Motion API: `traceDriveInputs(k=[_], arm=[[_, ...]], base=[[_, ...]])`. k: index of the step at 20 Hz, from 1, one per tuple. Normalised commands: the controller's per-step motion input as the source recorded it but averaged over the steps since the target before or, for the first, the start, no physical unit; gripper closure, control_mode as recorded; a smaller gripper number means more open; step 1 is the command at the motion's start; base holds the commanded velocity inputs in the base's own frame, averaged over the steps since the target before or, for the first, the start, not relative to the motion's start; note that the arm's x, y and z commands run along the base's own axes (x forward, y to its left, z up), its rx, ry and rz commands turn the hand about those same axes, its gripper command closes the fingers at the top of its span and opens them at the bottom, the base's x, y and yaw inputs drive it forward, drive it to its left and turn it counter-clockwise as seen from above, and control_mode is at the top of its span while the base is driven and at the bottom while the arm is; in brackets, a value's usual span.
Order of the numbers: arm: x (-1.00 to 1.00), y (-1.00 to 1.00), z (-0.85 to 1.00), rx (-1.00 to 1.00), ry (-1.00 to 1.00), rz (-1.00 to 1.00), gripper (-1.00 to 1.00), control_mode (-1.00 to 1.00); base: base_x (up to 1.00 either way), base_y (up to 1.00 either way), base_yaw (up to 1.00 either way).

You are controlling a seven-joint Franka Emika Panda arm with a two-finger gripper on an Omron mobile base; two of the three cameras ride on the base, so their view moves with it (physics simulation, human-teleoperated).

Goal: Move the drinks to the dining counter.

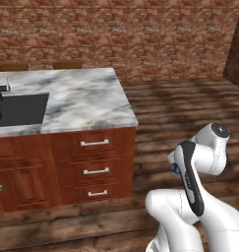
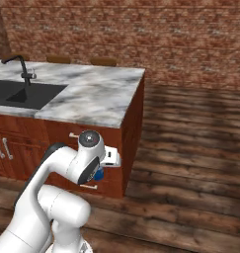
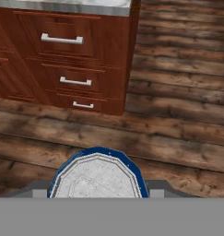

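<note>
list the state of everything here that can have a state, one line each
gripper: closed around the blue-and-white can, held low over the wood floor
blue-and-white can: gripped, upright along the hand, top facing the camera
drawers: all three shut
faucet: no water running
sink: looks empty
dining counter: no drinks on the part that shows
</note>
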Motion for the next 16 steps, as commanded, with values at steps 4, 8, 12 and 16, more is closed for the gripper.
traceDriveInputs(k=[4,8,12,16], arm=[[0.0,0.0,0.0,0.0,0.0,0.0,1.0,1.0],[0.0,0.0,0.0,0.0,0.0,0.0,1.0,1.0],[0.0,0.0,0.0,0.0,0.0,0.0,1.0,1.0],[0.0,0.0,0.0,0.0,0.0,0.0,1.0,1.0]], base=[[0.18,-0.93,0.0],[0.25,-0.9,0.0],[0.38,-0.8,0.0],[0.63,-0.58,0.0]])
